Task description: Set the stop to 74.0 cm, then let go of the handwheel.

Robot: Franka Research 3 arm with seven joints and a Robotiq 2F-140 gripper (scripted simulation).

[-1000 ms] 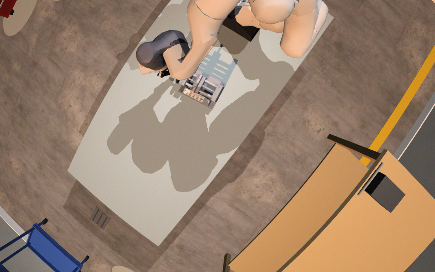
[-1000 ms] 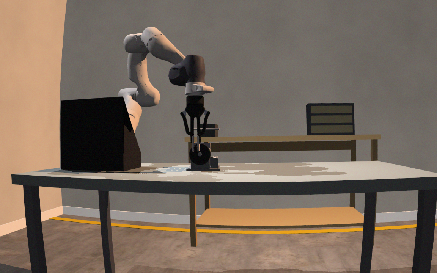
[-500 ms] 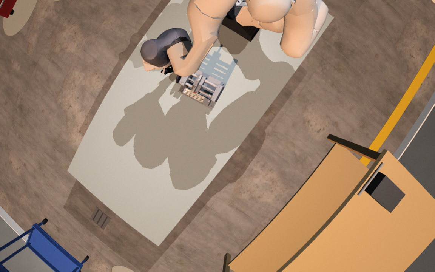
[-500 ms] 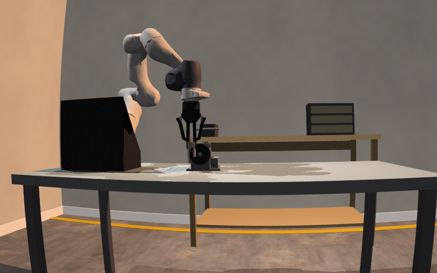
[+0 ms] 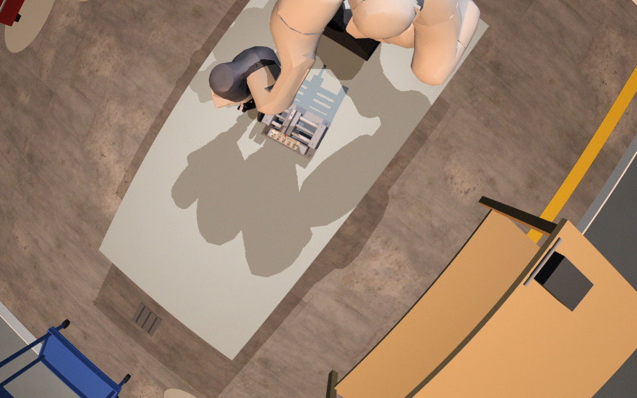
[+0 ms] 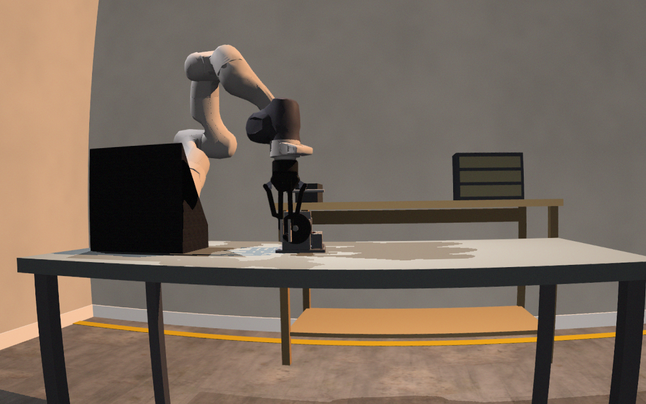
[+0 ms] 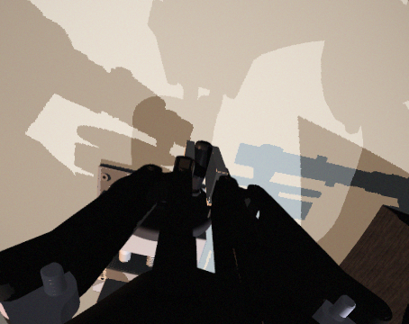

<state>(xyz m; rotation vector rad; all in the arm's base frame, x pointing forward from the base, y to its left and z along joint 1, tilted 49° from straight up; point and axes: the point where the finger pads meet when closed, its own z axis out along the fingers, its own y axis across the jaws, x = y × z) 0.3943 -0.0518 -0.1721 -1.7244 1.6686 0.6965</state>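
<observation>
The stop [image 5: 290, 121] is a grey crosspiece on the rods of a small metal fixture. A red pointer [image 5: 285, 135] shows over its pale scale [image 5: 291, 142]; the numbers are too small to read. The black handwheel [image 6: 299, 228] [image 7: 147, 231] stands upright on the fixture's end, mostly hidden by the arm in the top view. My gripper [image 6: 286, 235] [image 7: 199, 156] points down and is shut on the handwheel's black crank handle [image 7: 203, 150]. In the exterior view it is at the wheel's left side, low down. The fingertips are hidden in the top view.
A large dark box [image 6: 137, 198] stands on the table [image 6: 415, 277] left of the fixture in the exterior view. A wooden bench [image 5: 523, 336] [image 6: 415, 203] stands beyond the table. A blue cart [image 5: 76, 364] is at the lower left of the top view.
</observation>
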